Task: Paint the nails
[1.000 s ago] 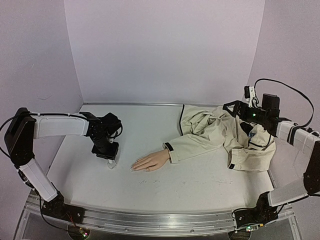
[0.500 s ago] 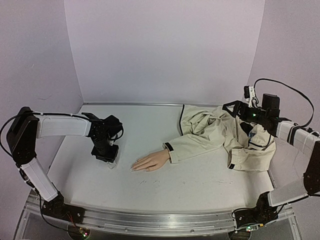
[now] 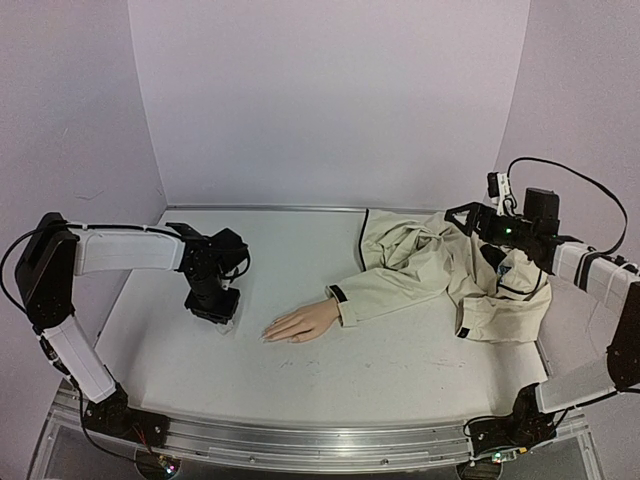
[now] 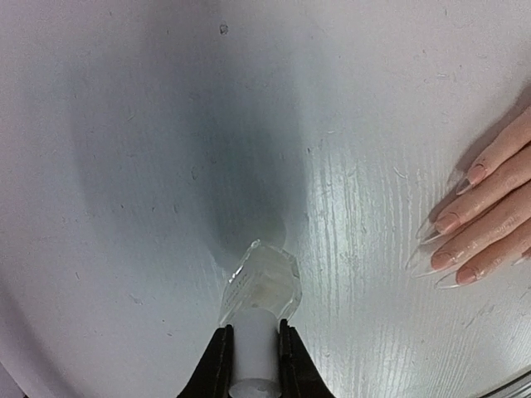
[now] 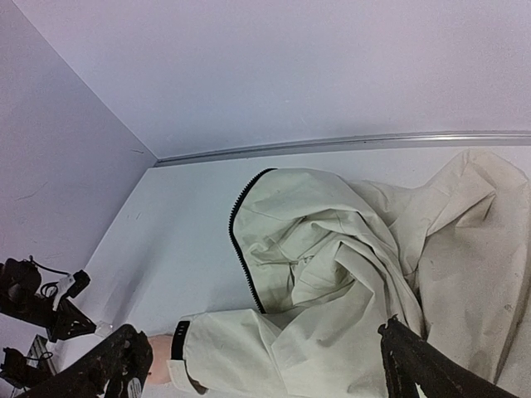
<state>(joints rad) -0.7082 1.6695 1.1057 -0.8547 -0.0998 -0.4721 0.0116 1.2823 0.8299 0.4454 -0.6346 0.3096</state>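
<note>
Long clear nails (image 4: 448, 224) on mannequin hand (image 3: 303, 323), flat mid-table (image 3: 400, 370), pointing L. Beige sleeve (image 3: 385, 285) runs R into crumpled jacket (image 5: 332, 274). L gripper (image 4: 253, 336) clenched on small clear bottle (image 4: 264, 286), near nails. R gripper (image 5: 265, 361) splayed wide, grasping nothing, above jacket.

White arm shells (image 3: 120, 252), black joints (image 3: 42, 275)

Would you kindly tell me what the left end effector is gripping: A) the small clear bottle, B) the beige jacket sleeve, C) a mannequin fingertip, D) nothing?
A: the left wrist view shows the left end effector clamped on the white cap of the small clear bottle, apart from the pale mannequin hand.
</note>
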